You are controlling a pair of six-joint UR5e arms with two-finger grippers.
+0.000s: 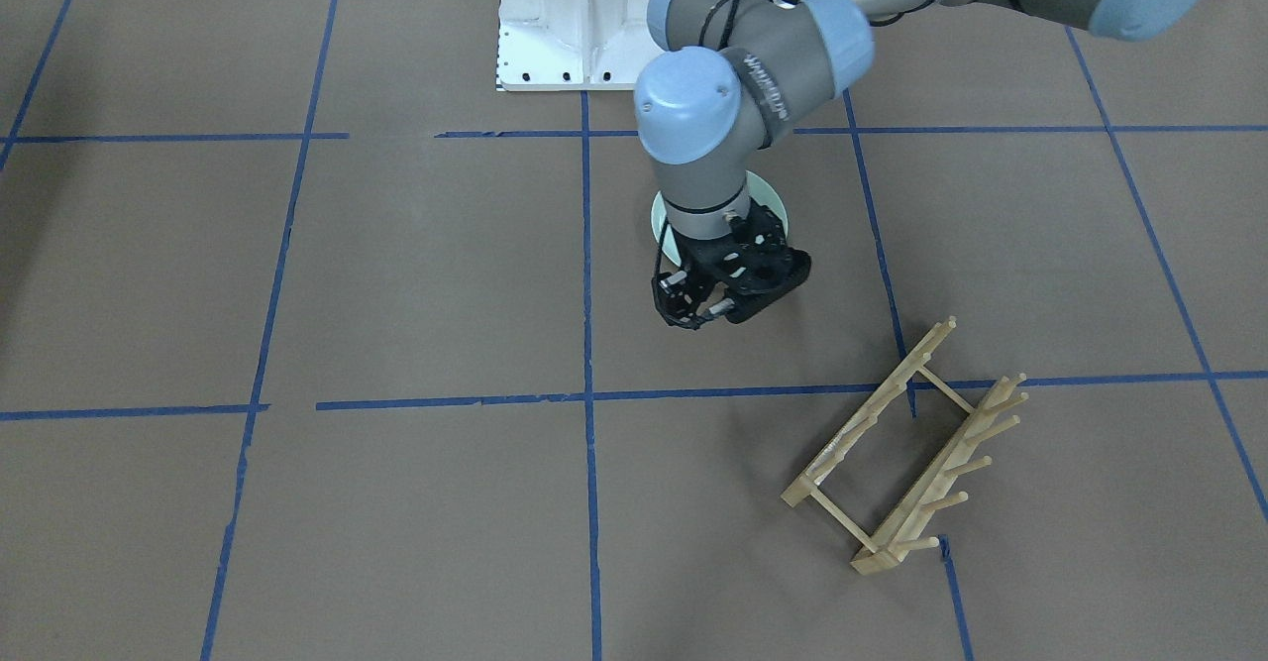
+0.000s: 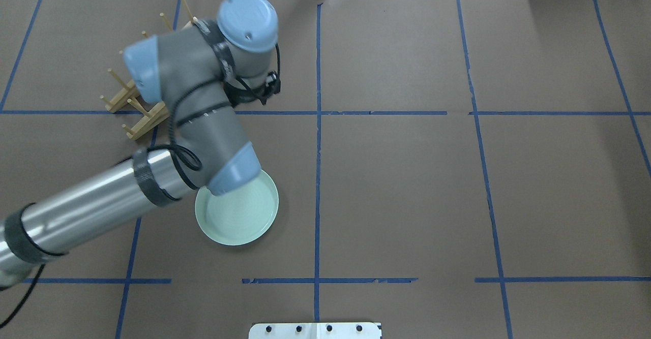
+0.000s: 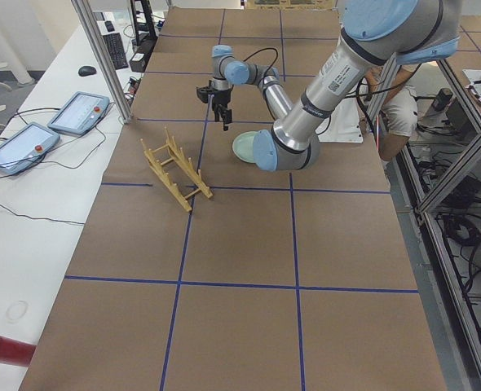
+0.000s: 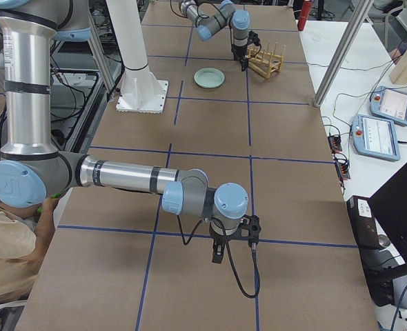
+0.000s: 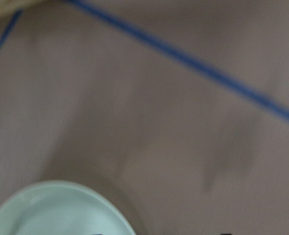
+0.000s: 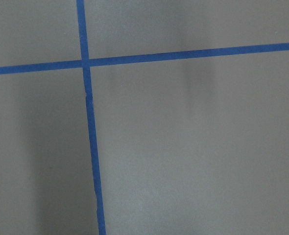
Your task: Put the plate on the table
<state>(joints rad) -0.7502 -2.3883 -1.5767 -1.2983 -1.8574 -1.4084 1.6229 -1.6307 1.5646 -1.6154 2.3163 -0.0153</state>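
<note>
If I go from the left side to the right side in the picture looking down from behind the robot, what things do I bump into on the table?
wooden rack → plate → white robot base. The left arm stretches over the rack and the plate, so it has no clear place in the line.

A white bench holds two tablets, perhaps teach pendants; aluminium post nearby.
</note>
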